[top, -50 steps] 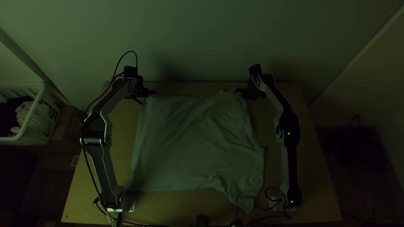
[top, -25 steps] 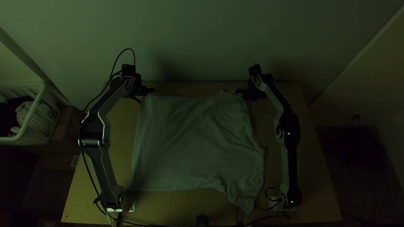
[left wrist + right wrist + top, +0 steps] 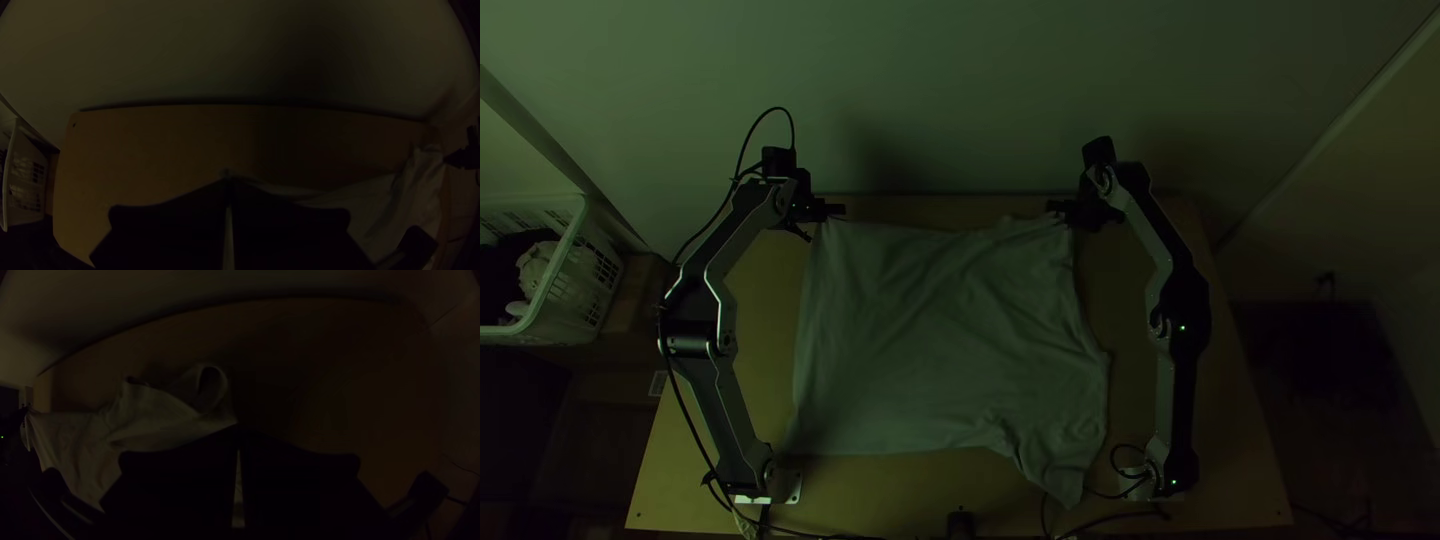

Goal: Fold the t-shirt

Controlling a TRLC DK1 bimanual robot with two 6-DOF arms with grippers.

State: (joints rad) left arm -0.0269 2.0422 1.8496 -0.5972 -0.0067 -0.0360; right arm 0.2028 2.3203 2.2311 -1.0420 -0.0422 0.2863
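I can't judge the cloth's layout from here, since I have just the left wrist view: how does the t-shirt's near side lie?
Observer: The t-shirt is spread out, with a creased flap jutting toward the table's near edge, on the side of the right arm's base.
Operator: And the cloth at the right gripper?
Observer: Just beyond the right gripper's shut fingers, it curls into an open loop.

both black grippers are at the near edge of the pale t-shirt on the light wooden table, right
Not the near edge: the top view shows the left gripper and the right gripper at the far edge of the t-shirt on the table.
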